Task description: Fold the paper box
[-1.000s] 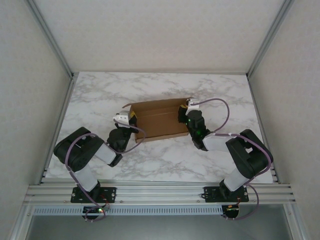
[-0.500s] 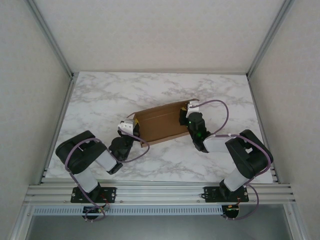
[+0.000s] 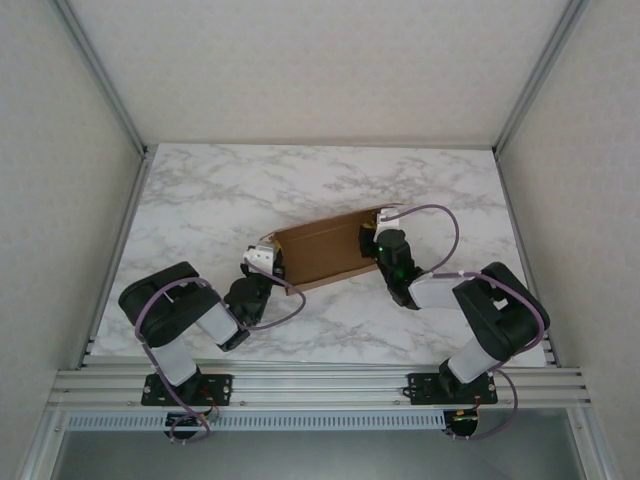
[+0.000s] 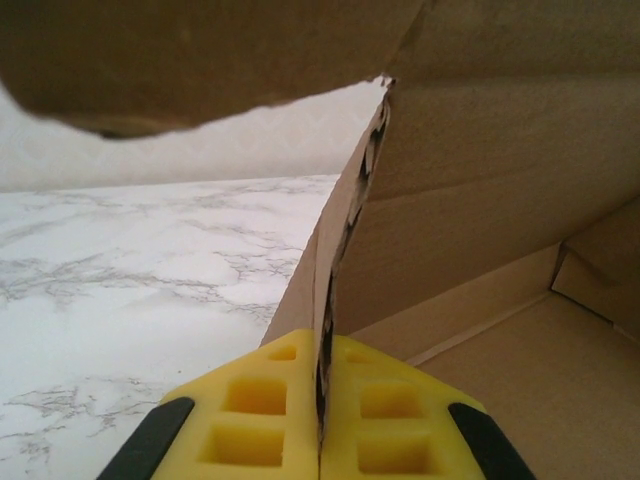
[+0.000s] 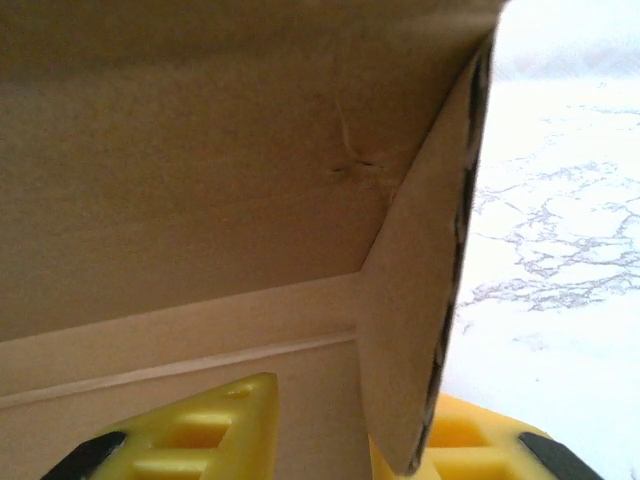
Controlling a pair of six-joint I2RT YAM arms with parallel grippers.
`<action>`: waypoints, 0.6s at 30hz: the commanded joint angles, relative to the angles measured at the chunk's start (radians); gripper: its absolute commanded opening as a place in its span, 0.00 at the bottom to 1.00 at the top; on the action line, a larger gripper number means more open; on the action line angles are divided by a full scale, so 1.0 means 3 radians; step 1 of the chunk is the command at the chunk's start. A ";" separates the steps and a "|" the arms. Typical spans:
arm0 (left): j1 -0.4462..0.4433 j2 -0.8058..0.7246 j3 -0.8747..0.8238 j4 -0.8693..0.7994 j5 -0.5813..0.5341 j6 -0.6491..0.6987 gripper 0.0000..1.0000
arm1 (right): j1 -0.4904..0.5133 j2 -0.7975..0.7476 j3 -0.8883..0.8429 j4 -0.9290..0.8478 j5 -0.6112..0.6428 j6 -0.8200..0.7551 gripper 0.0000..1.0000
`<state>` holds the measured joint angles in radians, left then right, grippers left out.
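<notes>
I have both arms on the paper box [image 3: 320, 252], which sits mid-way across the marble table [image 3: 200, 200], skewed so its right end lies farther from the bases. The left arm is folded low with its elbow out to the left and its forearm reaching in to the box's left end. There the left gripper [image 3: 268, 256] is clamped on the end wall, and my left wrist camera shows the yellow fingers [image 4: 250, 420] pinched tight on the cardboard edge. The right arm mirrors it, elbow out right and wrist at the box's right end. The right gripper [image 5: 340, 440] straddles that end wall with its jaws parted, a gap showing between the inner finger and the cardboard.
</notes>
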<state>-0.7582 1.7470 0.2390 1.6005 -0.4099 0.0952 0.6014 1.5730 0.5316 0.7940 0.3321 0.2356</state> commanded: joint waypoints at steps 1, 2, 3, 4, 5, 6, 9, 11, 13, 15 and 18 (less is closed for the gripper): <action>-0.0106 0.0228 -0.0074 -0.0252 0.0216 0.0043 0.00 | 0.0010 -0.0133 -0.0071 -0.0141 -0.0211 0.0071 0.30; -0.0106 0.0234 -0.0077 -0.0256 0.0216 0.0051 0.00 | -0.0004 -0.0163 -0.0079 -0.0156 -0.0220 0.0074 0.32; -0.0106 0.0240 -0.0081 -0.0266 0.0211 0.0058 0.00 | -0.0017 -0.0198 -0.0084 -0.0180 -0.0231 0.0077 0.33; -0.0104 0.0241 -0.0076 -0.0281 0.0217 0.0068 0.00 | -0.0028 -0.0238 -0.0085 -0.0201 -0.0247 0.0078 0.35; -0.0106 0.0248 -0.0075 -0.0292 0.0216 0.0079 0.00 | -0.0043 -0.0265 -0.0089 -0.0222 -0.0263 0.0078 0.36; -0.0102 0.0246 -0.0071 -0.0310 0.0211 0.0087 0.00 | -0.0056 -0.0296 -0.0086 -0.0248 -0.0277 0.0074 0.38; -0.0109 0.0241 -0.0054 -0.0344 0.0193 0.0101 0.00 | -0.0124 -0.0368 -0.0117 -0.0257 -0.0292 0.0141 0.42; -0.0116 0.0237 -0.0038 -0.0383 0.0201 0.0126 0.00 | -0.0185 -0.0411 -0.0140 -0.0239 -0.0350 0.0213 0.45; -0.0126 0.0236 -0.0029 -0.0411 0.0188 0.0153 0.00 | -0.0214 -0.0459 -0.0146 -0.0248 -0.0427 0.0231 0.48; -0.0129 0.0231 -0.0025 -0.0426 0.0169 0.0163 0.00 | -0.0223 -0.0532 -0.0150 -0.0271 -0.0501 0.0251 0.51; -0.0135 0.0231 -0.0010 -0.0455 0.0155 0.0175 0.00 | -0.0225 -0.0641 -0.0180 -0.0283 -0.0592 0.0310 0.57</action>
<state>-0.7750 1.7626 0.2604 1.5982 -0.4091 0.1360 0.5346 1.4254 0.4961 0.6991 0.2054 0.3042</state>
